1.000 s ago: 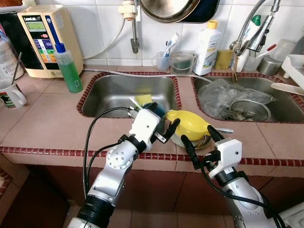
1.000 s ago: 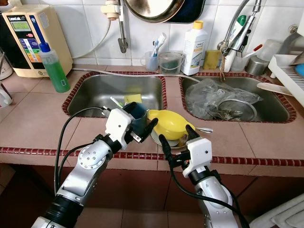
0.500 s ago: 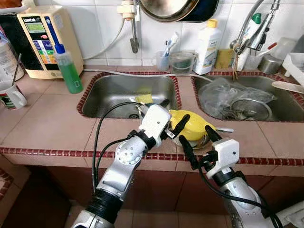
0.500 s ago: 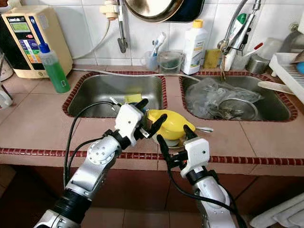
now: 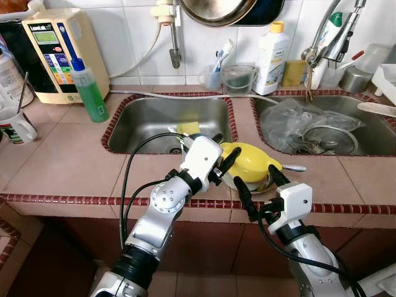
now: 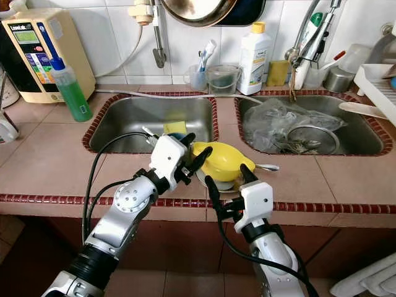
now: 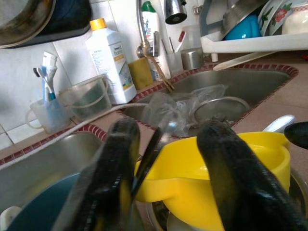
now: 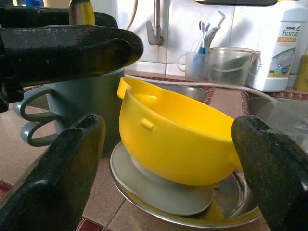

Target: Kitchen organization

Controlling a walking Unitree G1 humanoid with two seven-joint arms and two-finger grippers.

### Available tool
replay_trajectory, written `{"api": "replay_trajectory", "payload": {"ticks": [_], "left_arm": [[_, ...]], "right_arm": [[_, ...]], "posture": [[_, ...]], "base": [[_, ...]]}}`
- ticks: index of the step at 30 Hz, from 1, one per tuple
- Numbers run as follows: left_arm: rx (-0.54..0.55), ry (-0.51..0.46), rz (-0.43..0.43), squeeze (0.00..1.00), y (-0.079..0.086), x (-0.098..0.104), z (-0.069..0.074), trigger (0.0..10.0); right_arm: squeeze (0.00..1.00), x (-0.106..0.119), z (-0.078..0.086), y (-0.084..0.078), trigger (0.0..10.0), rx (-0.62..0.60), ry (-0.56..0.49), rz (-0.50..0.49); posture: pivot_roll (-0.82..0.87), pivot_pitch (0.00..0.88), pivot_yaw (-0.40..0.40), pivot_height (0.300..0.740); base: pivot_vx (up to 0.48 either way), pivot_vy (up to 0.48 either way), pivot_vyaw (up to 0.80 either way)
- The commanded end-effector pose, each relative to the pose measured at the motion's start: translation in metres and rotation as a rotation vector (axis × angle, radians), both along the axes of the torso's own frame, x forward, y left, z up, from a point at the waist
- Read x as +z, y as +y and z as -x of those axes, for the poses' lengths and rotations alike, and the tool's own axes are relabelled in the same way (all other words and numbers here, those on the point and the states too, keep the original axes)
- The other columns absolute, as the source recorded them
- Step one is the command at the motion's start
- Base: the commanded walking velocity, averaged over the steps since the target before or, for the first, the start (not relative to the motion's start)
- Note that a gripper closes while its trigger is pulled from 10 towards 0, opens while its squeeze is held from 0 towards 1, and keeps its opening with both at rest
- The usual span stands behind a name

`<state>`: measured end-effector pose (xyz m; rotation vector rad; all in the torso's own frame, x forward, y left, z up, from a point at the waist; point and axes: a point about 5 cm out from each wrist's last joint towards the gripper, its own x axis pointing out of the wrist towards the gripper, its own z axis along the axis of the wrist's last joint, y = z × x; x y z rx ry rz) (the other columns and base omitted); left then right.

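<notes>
**Two open grippers close in on the yellow bowl at the counter's near edge**

The yellow bowl [image 5: 250, 163] sits tilted on a small stack of dishes, a pale plate [image 8: 163, 190] inside a shallow metal dish [image 8: 226, 214], on the tiled counter [image 5: 68, 161] between the two sinks and close to the near edge. A spoon handle [image 5: 292, 167] pokes out to the right of the stack. Just left of the bowl stands a blue-grey mug [image 8: 82, 113], touching or nearly touching it.

To do this step well, the likely grasp should take the bowl alone. Its rim near the pour lip looks like the surest hold, since the rounded wall would probably slip between long fingers. A lift that tilts further risks dragging the plate beneath or knocking the mug, so a straight upward pull seems wise. The stack is near the counter's edge, so any push toward the robot could send dishes off.

The left gripper [image 5: 221, 166] reaches in from the left, its wrist bent so the fingers point right at the bowl's left side. Its fingers are spread apart and hold nothing; in the left wrist view they frame the bowl's rim, with the mug below them.

The right gripper [image 5: 258, 185] comes up from the near side, below the counter's edge, fingers pointing away from the robot toward the stack. It is spread wide and empty, its two fingers standing either side of the bowl and dish without clear contact.
</notes>
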<state>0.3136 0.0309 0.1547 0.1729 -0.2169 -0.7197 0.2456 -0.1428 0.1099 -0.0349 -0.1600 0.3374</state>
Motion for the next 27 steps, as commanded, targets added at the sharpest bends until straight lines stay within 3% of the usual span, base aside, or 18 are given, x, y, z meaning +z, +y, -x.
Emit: {"api": "replay_trajectory", "payload": {"ticks": [1,13,14,15,23,24,25,27], "left_arm": [[0.017,-0.002,-0.014,0.0,0.0027,0.0015,-0.001,0.0],[0.047,0.021,-0.021,0.0,0.007,0.0013,-0.0011,0.3],[0.053,0.024,-0.029,0.0,0.0074,0.0008,-0.0013,9.6],[0.062,0.042,-0.042,0.0,0.0078,-0.0013,-0.0018,10.0],[0.057,0.057,-0.03,0.0,0.0074,-0.001,-0.0009,10.0],[0.065,0.06,-0.024,0.0,0.0086,-0.0004,-0.0012,4.5],[0.074,0.066,-0.022,0.0,0.0098,-0.0008,-0.002,0.0],[0.074,0.069,-0.019,0.0,0.0103,-0.0011,-0.0023,0.0]], "right_arm": [[0.0,0.0056,0.0008,0.0038,10.0,0.01,-0.026,-0.002],[0.0,0.0062,0.0016,0.0072,10.0,0.017,-0.026,-0.011],[0.0,0.0063,0.0017,0.0074,10.0,0.017,-0.025,-0.013],[0.0,0.0063,0.0019,0.0076,10.0,0.018,-0.025,-0.015],[0.0,0.006,0.0023,0.0088,10.0,0.017,-0.023,-0.019],[0.0,0.006,0.0022,0.0095,10.0,0.018,-0.022,-0.021],[0.0,0.0061,0.0021,0.0099,10.0,0.018,-0.023,-0.023],[0.0,0.0062,0.0022,0.01,10.0,0.018,-0.024,-0.023]], "posture": [[-0.1,0.0,0.098,0.74],[-0.1,0.0,0.096,0.74],[-0.1,0.0,0.097,0.74],[-0.1,0.0,0.097,0.74],[-0.09,0.0,0.1,0.74],[-0.09,0.0,0.101,0.74],[-0.1,0.0,0.102,0.74],[-0.1,0.0,0.102,0.74]], "base": [[0.0,0.0,0.0],[0.0,0.0,0.0],[0.0,0.0,0.0],[0.0,0.0,0.0],[0.0,0.0,0.0],[0.0,0.0,0.0],[0.0,0.0,0.0],[0.0,0.0,0.0]]}}
